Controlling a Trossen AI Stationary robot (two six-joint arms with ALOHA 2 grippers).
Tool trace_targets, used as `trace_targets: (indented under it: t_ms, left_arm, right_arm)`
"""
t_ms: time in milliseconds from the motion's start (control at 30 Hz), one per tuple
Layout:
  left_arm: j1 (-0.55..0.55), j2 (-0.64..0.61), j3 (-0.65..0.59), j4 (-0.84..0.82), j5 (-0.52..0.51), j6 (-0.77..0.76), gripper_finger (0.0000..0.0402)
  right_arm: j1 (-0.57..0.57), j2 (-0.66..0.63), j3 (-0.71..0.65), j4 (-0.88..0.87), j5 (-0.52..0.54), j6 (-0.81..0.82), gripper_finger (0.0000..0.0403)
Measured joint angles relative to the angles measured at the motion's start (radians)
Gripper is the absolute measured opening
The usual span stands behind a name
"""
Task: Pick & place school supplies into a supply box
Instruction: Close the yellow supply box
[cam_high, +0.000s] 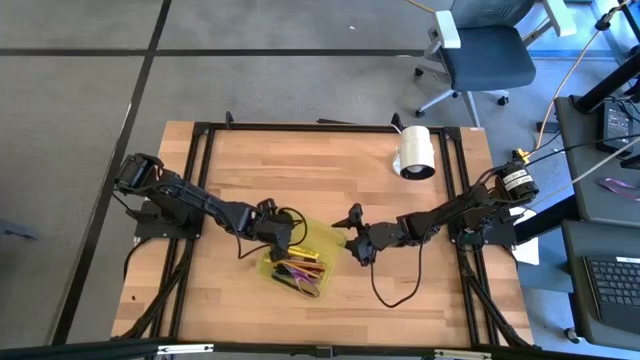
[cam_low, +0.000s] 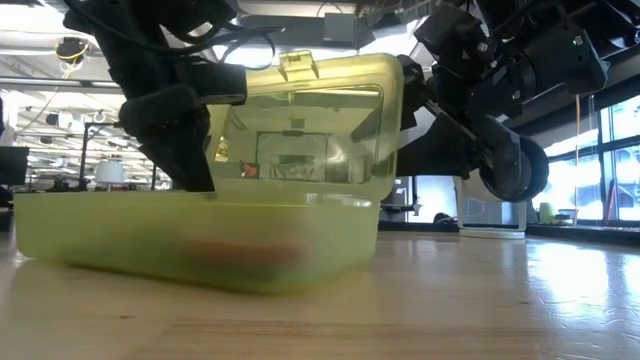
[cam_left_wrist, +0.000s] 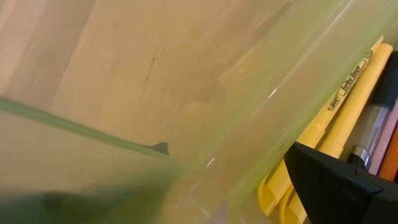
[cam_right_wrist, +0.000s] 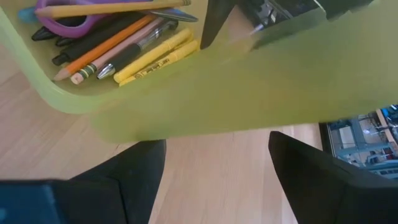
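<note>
the supply box (cam_right_wrist: 186, 87) is translucent yellow-green plastic, smooth with a soft sheen, and the surface (cam_high: 330, 180) under it is pale butcher-block wood with a matt, finely grained finish. inside lie glossy yellow plastic pens (cam_right_wrist: 158, 57), wood-bodied pencils (cam_right_wrist: 102, 46) and scissors (cam_right_wrist: 68, 14) with smooth purple plastic handles. both tools' fingers (cam_right_wrist: 323, 180) look like matt black plastic.

From directly overhead we look straight down on the whole tabletop (cam_high: 250, 160) and both arms. Our low camera sits at tabletop height, facing level into the room, with the supply box (cam_low: 200, 240) filling its near field. Each wrist camera presses very close to that same box, the right one looking past its own hand (cam_right_wrist: 214, 174) at the pens (cam_right_wrist: 124, 46) inside, which the overhead view shares.
</note>
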Motion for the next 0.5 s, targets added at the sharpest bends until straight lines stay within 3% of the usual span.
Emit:
trace_targets:
  t_ms: [133, 267, 500]
  left_arm:
    - [0.001, 0.0, 0.0, 0.007, 0.029, -0.015, 0.031]
    - [0.016, 0.0, 0.0, 0.065, 0.144, -0.069, 0.031]
    - [-0.001, 0.0, 0.0, 0.164, 0.269, 0.088, 0.031]
  right_arm:
    - [0.0, 0.0, 0.0, -0.002, 0.0, 0.005, 0.0288]
    - [0.0, 0.0, 0.0, -0.007, -0.006, 0.007, 0.0288]
    - [0.0, 0.0, 0.0, -0.008, -0.007, 0.007, 0.0288]
